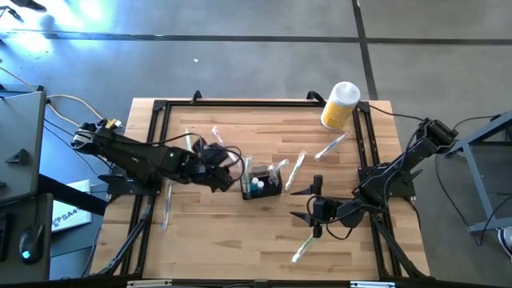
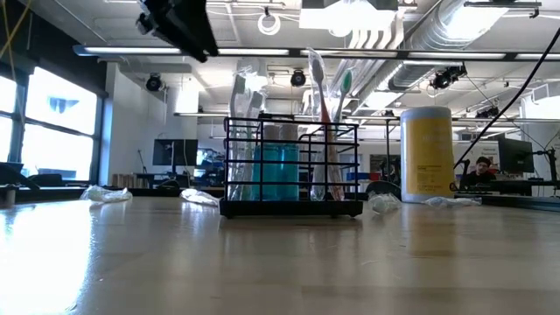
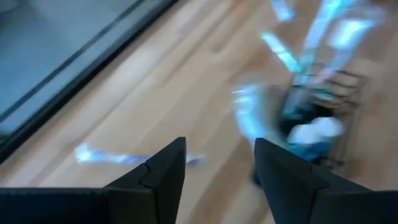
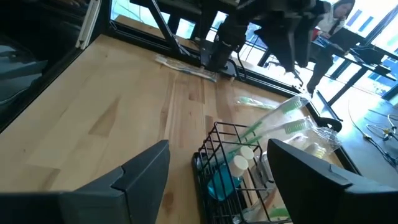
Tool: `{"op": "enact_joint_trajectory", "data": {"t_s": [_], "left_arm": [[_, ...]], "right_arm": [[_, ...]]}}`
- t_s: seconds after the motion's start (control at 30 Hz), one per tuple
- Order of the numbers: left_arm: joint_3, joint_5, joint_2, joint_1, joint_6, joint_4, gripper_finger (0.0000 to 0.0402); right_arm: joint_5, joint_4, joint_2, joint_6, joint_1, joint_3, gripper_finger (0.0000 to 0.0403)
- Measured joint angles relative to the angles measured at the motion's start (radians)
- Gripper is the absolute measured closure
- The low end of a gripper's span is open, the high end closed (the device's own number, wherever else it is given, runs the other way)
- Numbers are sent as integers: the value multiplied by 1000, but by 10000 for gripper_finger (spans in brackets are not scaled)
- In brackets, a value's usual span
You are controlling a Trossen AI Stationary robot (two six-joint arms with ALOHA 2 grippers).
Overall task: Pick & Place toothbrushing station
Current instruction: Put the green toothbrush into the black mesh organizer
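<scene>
Wooden table [image 1: 240, 240] framed by black rails, seen from above with two dark arms reaching inward. Left gripper [image 1: 226, 181] poised just beside the toothbrushing station [image 1: 263, 182] on its left, fingers [image 3: 165, 177] parted with bare wood showing between them, holding nothing. Right gripper [image 1: 317, 186] high over the table just right of the caddy, fingers [image 4: 140, 171] spread wide, nothing gripped. Yellow cylinder [image 1: 340, 105] with white lid standing near the far right corner of the table, well apart from both grippers. Black wire-mesh caddy standing upright near the table's centre, between the two grippers, loaded with blue bottles [image 2: 276, 171] and wrapped toothbrushes [image 2: 322, 92] leaning out of its top. More wrapped toothbrushes [image 1: 330, 147] scattered loose across the wood on every side, one [image 1: 302, 249] near the front edge.
</scene>
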Motion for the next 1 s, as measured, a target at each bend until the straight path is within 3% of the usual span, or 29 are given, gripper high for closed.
{"op": "enact_joint_trajectory", "data": {"t_s": [0.2,0.43,0.63,1.0], "left_arm": [[61,12,0,20,-185,-373,217],[47,234,0,94,-537,-694,217],[-47,338,0,181,-624,-685,217],[-261,491,1,472,-332,-377,217]], "right_arm": [[0,0,0,0,0,0,140],[0,0,0,4,0,0,140],[0,1,0,8,0,0,140],[-53,2,0,48,0,0,140]]}}
